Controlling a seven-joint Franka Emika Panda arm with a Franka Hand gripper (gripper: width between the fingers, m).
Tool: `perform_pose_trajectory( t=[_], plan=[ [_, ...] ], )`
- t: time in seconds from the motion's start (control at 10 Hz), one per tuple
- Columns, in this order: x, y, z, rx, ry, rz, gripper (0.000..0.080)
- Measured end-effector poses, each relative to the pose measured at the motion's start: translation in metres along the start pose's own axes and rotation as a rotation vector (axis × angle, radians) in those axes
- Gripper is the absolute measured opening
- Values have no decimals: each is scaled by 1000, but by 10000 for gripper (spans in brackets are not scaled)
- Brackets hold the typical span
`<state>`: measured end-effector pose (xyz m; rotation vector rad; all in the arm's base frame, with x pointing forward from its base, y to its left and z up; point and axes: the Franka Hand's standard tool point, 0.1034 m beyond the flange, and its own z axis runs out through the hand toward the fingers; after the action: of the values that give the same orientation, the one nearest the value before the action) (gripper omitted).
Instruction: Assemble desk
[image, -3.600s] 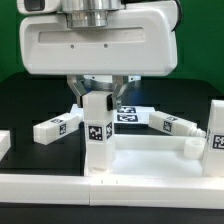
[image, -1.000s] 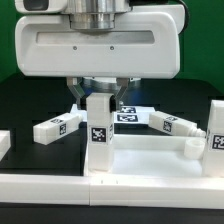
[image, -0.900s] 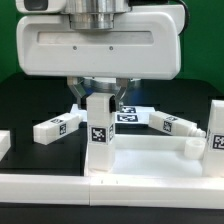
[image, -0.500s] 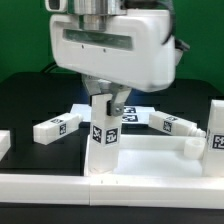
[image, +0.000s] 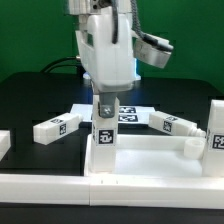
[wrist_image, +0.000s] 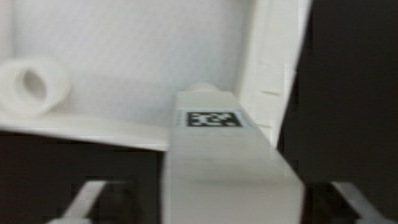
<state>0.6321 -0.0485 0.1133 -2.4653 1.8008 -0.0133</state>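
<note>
REMOTE RIG: My pincer (image: 106, 104) has just swung round on its wrist and let go. In the wrist view its fingertips (wrist_image: 89, 200) now stand off either side of the upright leg (image: 103, 148), with dark gaps showing and nothing held. A second ago the jaws were clamped on that leg's top.

The leg stays standing on its own, foot down on the desk panel (image: 150, 158) close to the raised rim, tag facing the exterior camera. I read this as one screwing twist done and a release to wind back for a fresh grip. Whether the leg is fully seated I cannot tell.

A round raised socket (wrist_image: 25, 86) sits on the panel floor away from the leg. Behind the panel, on the black desk (image: 25, 105), lie three spare parts: the left loose leg (image: 55, 127), a flat tagged plate (image: 132, 117) and the right loose leg (image: 170, 125). The flat plate lies just behind the fingers and looks the likeliest to be clipped on the wind-back. A tagged white block (image: 215, 128) stands at the exterior view's right edge, well apart.
</note>
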Motion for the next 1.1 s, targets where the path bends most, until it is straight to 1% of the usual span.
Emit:
perform_pose_trajectory(
  t=[0.1,0.2,0.3,0.4,0.7,0.8,0.9,1.0,1.1],
  plan=[
    [-1,-1,0,1,-1,-119,525],
    [-6,-2,1,-2,-4,-288,611],
    [-14,-3,4,-9,-12,-448,638],
    [-18,-4,4,-7,-2,-480,638],
    [-16,-3,4,-11,1,-749,649],
    [-13,-4,2,-33,19,-959,649],
    [-13,-3,3,-49,21,-1149,649],
    [-16,-2,6,-62,15,-1291,649],
    [-17,-2,6,-66,12,-1340,649]
  ],
)
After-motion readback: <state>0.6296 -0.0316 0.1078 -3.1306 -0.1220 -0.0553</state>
